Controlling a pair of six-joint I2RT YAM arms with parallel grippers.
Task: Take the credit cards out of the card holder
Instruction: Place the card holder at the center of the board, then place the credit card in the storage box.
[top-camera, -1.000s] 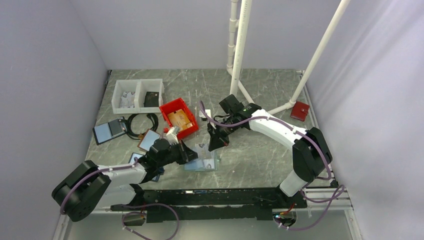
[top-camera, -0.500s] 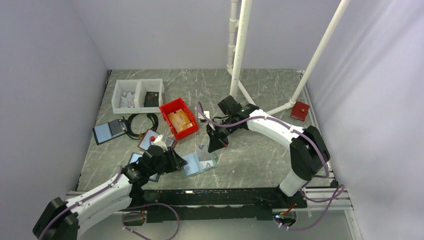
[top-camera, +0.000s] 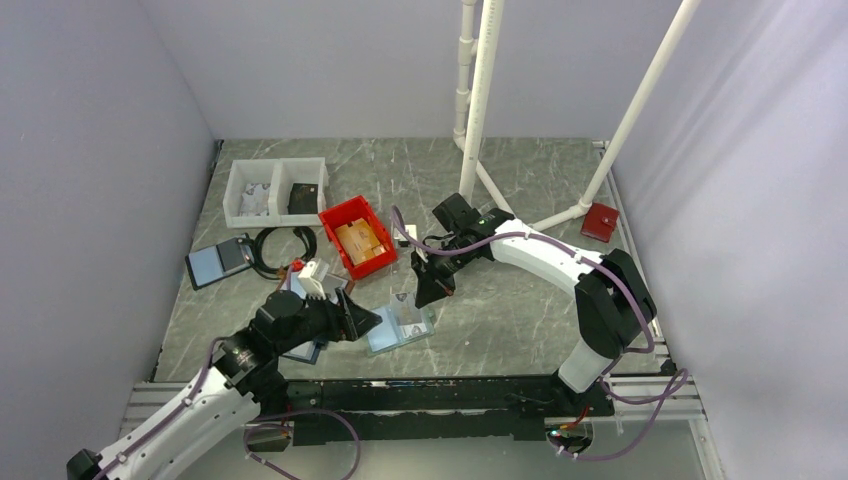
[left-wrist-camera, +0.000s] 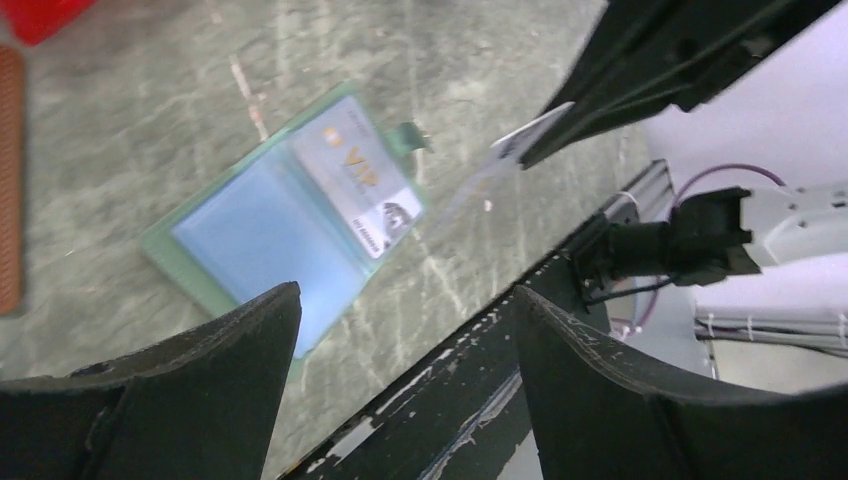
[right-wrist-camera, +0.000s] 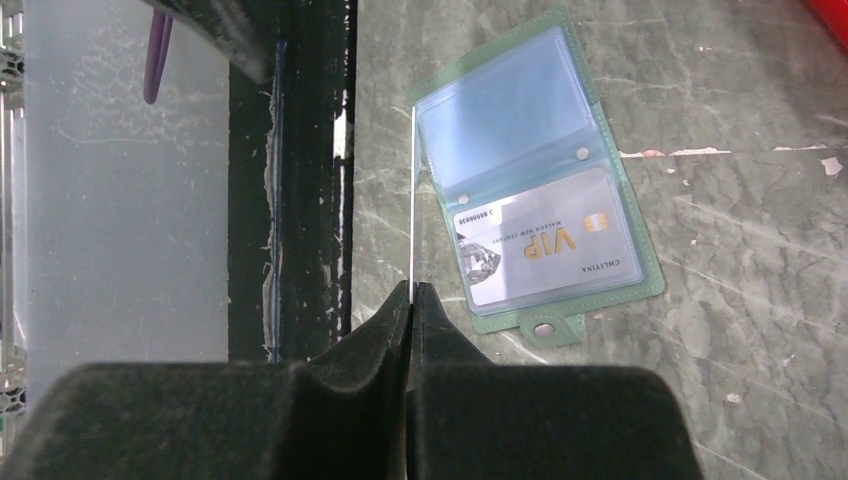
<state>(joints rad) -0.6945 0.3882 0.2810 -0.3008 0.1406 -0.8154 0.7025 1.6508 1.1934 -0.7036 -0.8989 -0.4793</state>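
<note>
From above: pinched a pale card (right-wrist-camera: 411, 200) in the right fingers (top-camera: 428, 290) just above the open card holder (top-camera: 388, 338) on the worktop (top-camera: 520, 310); held left fingers (top-camera: 352, 320) wide beside it. Left wrist: spotted a VIP card (left-wrist-camera: 355, 188) in its pocket. Right wrist: likely called for pulling that next.

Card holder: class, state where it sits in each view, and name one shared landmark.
Top external: card holder low, just left of centre.
Left wrist: left of centre, lying open.
Right wrist: upper right of centre.
Landmark: right gripper pinching a credit card.
</note>
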